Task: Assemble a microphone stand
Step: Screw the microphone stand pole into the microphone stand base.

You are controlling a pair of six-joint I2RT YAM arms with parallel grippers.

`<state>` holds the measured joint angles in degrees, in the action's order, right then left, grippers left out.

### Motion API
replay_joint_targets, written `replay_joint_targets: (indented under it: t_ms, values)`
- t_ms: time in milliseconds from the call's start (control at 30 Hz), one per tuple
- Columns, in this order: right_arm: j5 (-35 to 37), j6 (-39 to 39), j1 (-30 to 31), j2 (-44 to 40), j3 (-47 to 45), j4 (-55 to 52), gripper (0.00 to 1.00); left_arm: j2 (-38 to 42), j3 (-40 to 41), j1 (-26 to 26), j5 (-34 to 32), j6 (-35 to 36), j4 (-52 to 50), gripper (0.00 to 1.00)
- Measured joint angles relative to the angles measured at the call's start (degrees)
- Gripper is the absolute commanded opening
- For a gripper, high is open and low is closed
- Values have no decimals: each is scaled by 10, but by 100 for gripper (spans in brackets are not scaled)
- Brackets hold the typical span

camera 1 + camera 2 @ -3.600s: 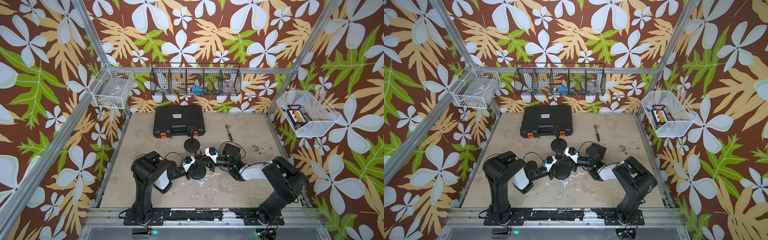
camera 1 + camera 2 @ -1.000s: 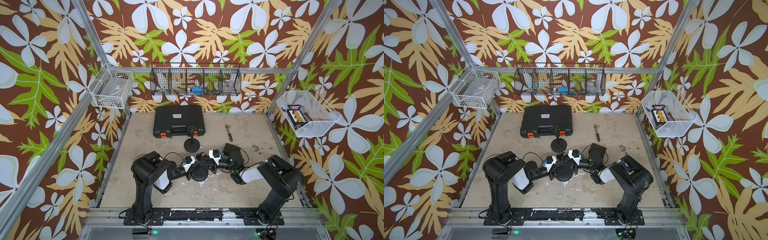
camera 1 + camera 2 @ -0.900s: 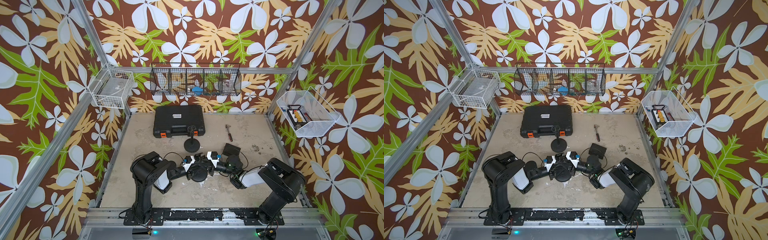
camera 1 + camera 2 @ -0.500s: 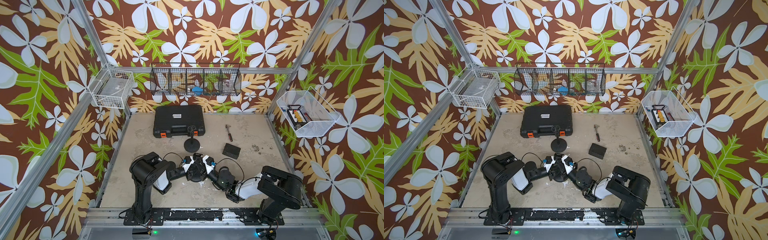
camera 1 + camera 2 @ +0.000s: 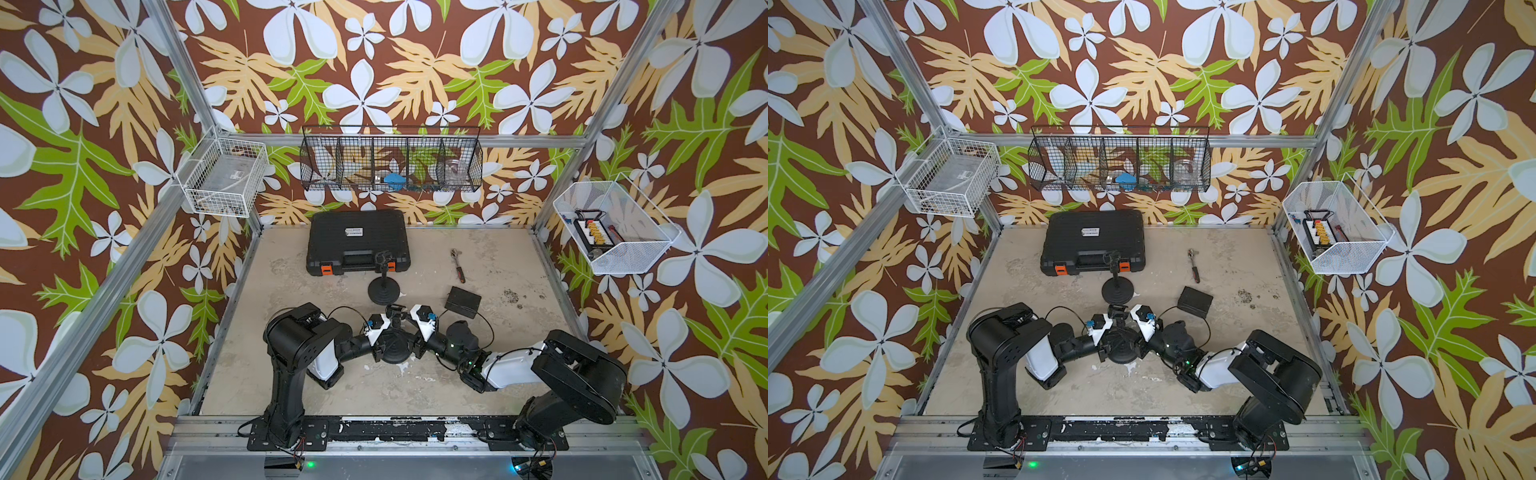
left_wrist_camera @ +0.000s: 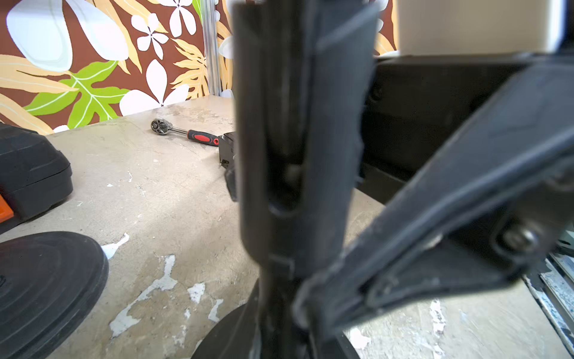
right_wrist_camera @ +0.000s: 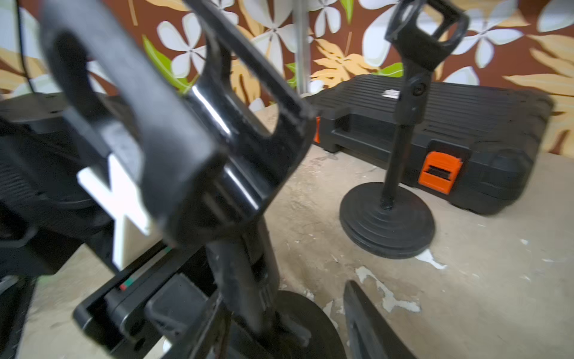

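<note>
You have the table (image 5: pixel 519 374) under both claws. Beyond them, against the far wall, lies the black tool case (image 5: pixel 357 241). The stand you are building (image 5: pixel 392 352) stands upright on its round base right between the two claws, with its clip (image 5: pixel 395 309) on top. Your left claw (image 5: pixel 385 337) is clamped together on that stand's post. Your right claw (image 5: pixel 411 338) sits on the opposite side with its jaws apart; in the right wrist view one finger (image 7: pixel 366 326) is clear of the post. A second stand (image 5: pixel 384 291) stands just beyond the claws, in front of the case. A small black box (image 5: pixel 462 302) lies just past your right claw, and a ratchet (image 5: pixel 458 266) lies farther out behind it.
</note>
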<state>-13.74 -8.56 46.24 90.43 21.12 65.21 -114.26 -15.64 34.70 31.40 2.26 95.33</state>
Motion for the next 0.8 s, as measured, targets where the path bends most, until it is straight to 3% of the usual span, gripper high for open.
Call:
replay_joint_targets:
  t_ms: [167,300,500,667,800]
  values:
    - [-205,33,-63,0,20,-19,50,-4,0,0,3,4,1,10]
    - [-292,66,-92,3,53,-55,47,-7,-2,0,7,5,1,10]
    - [-371,124,-112,27,131,-130,34,-12,-5,-1,13,7,1,10]
    - [-410,138,-118,50,155,-152,14,-15,-5,-2,12,5,1,11]
    - [-404,129,-118,54,131,-99,0,-15,-6,-1,13,5,1,16]
